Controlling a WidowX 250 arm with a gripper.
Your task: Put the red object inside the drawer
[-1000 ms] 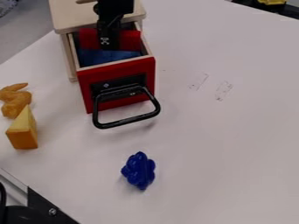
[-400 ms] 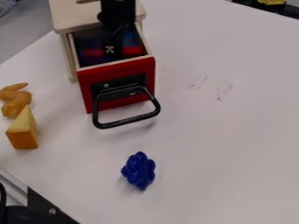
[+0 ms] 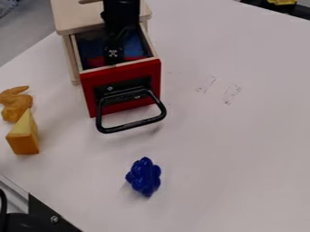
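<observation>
Inside the drawer [image 3: 136, 70], the red object [image 3: 95, 61] seems behind the jaws [image 3: 113, 60], their opening and hold unclear.

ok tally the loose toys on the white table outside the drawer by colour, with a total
Blue: 1, the lumpy toy
Yellow-orange: 2, the wedge and the curvy toy
Total: 3

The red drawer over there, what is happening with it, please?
The robot's black gripper is down in the open wooden drawer, at a red object. This object is already within the drawer's walls, near the front panel, with something blue behind it. Whether the gripper holds it, I cannot tell. A lumpy blue toy and a cheese wedge are on the table.
</observation>
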